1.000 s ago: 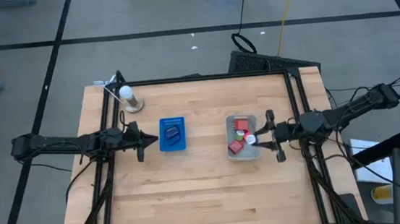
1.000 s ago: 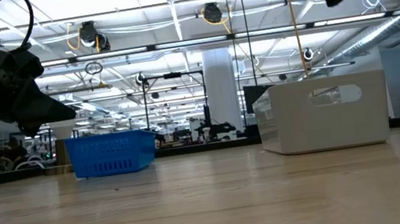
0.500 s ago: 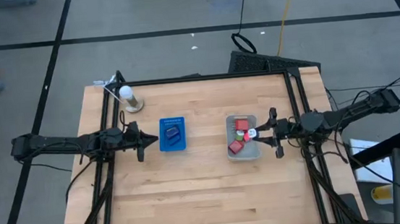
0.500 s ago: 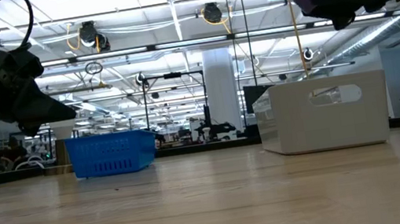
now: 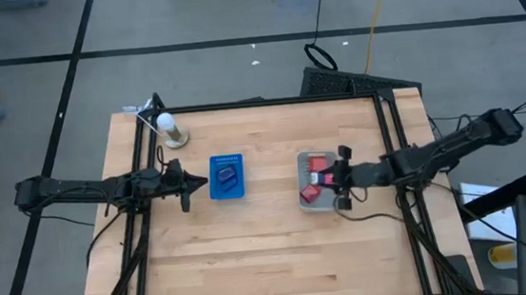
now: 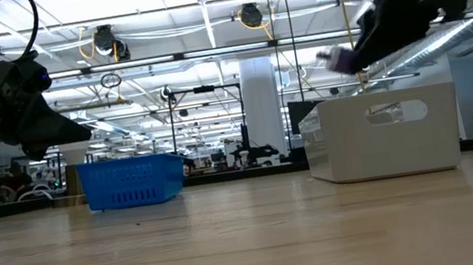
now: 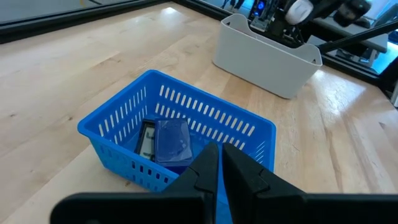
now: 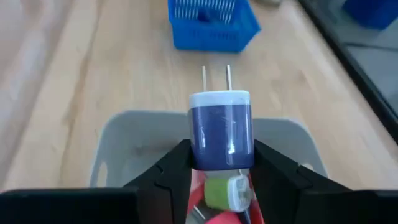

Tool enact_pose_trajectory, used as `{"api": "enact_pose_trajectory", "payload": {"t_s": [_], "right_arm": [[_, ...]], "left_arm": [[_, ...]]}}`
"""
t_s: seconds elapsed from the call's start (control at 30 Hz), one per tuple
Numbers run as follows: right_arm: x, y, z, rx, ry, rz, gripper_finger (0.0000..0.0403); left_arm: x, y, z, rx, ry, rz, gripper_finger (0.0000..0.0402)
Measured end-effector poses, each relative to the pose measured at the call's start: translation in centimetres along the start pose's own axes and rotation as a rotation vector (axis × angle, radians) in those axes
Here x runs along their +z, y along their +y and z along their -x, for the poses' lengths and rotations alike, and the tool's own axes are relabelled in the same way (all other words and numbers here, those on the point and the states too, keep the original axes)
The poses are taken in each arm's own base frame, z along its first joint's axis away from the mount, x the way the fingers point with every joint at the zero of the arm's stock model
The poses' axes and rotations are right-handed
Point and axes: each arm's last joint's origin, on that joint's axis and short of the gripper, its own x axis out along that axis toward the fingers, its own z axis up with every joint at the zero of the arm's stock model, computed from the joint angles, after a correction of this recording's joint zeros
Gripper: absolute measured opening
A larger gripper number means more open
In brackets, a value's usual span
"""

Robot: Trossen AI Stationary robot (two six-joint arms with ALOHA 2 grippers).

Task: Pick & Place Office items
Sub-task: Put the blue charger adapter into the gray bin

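**High view.** Desk (image 5: 272,252) carries a blue basket (image 5: 226,177) at centre-left and a grey bin (image 5: 318,183) at centre-right. R pincer (image 5: 339,181) sits over the bin's right half; a second ago it hung at the bin's right edge, so the arm has pushed in toward desk centre. Red items (image 5: 309,193) show in the bin. L pincer (image 5: 193,182) parks just left of the basket, no change. A white-topped object (image 5: 166,124) stands at the far-left corner, not identifiable.

**Low view.** R pincer (image 6: 347,58) is above the bin (image 6: 383,134), clear of its rim, with a purplish plug (image 6: 339,61) at the tips. It sits lower and further toward the basket (image 6: 131,181) than half a second ago. L pincer (image 6: 56,131) hangs above the basket's left side.

**L wrist view.** L pincer (image 7: 219,163) fully closed, holding nothing, fingers over the basket (image 7: 177,146) rim. One dark blue item (image 7: 165,140) and a dark-framed device lie inside. Bin (image 7: 267,53) well beyond.

**R wrist view.** R pincer (image 8: 221,158) part-closed, clamped on the plug (image 8: 221,130), a blue-and-white charger block, prongs pointing forward at the basket (image 8: 211,22). Bin (image 8: 124,149) below; green item (image 8: 222,193) and red pieces lie in it.

**Assessment.** Plug is held and being lowered toward the bin; pick done, place pending. Judged: several items already in the bin, two left in the basket. Grip looks square; the risk is the bin rim on descent.
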Motion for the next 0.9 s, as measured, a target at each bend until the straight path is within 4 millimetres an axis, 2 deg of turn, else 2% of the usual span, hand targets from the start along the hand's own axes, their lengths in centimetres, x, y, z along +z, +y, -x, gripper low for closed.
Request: {"api": "enact_pose_trajectory", "payload": {"t_s": [0.3,0.47,0.67,0.9], "right_arm": [[-0.7,-0.5,-2.9,-0.067,0.238,-0.005,0.0129],[-1.2,-0.6,-4.0,-0.017,0.304,-0.024,0.0129],[-1.8,-0.9,-4.7,0.0,0.363,-0.035,0.0135],[-1.6,-1.0,-4.4,0.014,0.339,-0.046,0.0175]], "left_arm": [[0.0,0.0,0.0,-0.001,0.001,0.0,0.0021],[0.0,0.0,0.0,-0.001,0.0,-0.004,0.0021],[0.0,0.0,0.0,-0.001,0.0,-0.002,0.0021],[0.0,0.0,0.0,-0.001,0.0,0.0,0.0021]]}}
